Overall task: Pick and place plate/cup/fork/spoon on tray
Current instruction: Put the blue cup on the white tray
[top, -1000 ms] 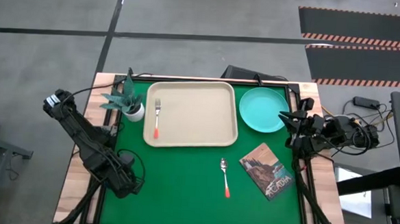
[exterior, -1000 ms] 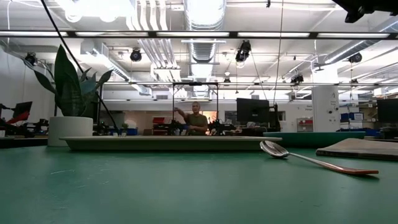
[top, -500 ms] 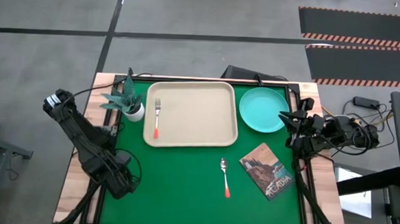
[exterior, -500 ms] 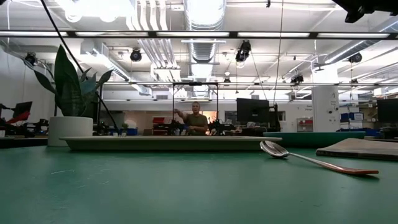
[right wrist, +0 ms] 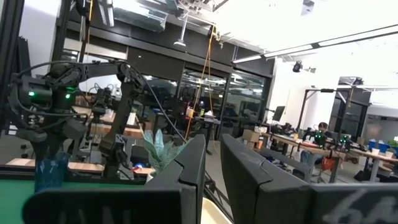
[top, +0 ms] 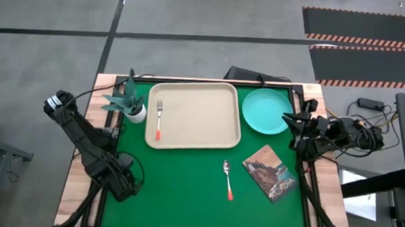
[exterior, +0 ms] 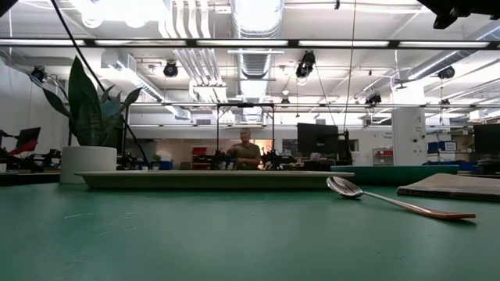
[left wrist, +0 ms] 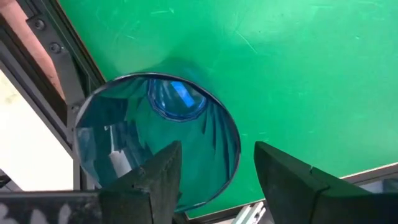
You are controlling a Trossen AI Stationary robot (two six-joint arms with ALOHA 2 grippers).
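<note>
The dark-blue cup [left wrist: 161,143] stands on the green mat at the near left, under my left gripper [top: 119,182]. That gripper [left wrist: 214,180] is open, one finger over the cup's mouth and one outside its wall. The fork [top: 158,118] lies on the beige tray [top: 193,115], near the tray's left side. The turquoise plate [top: 266,110] lies on the mat to the right of the tray. The spoon [top: 227,179] lies on the mat nearer than the tray. My right gripper [top: 287,123] is shut and empty at the right edge. My left gripper comes at the cup from above, pointing down. One finger [left wrist: 155,180] is over the inside and the other [left wrist: 292,180] is outside, with the rim [left wrist: 235,149] between them. I cannot tell whether either finger touches the cup. The cup stands upright on the mat.
A white pot with a green plant [top: 130,103] stands just left of the tray. A brown-covered book [top: 270,173] lies right of the spoon. A person shows far behind the table in the low view [exterior: 248,152].
My left gripper has shifted slightly toward the table's left edge, staying over the cup.
</note>
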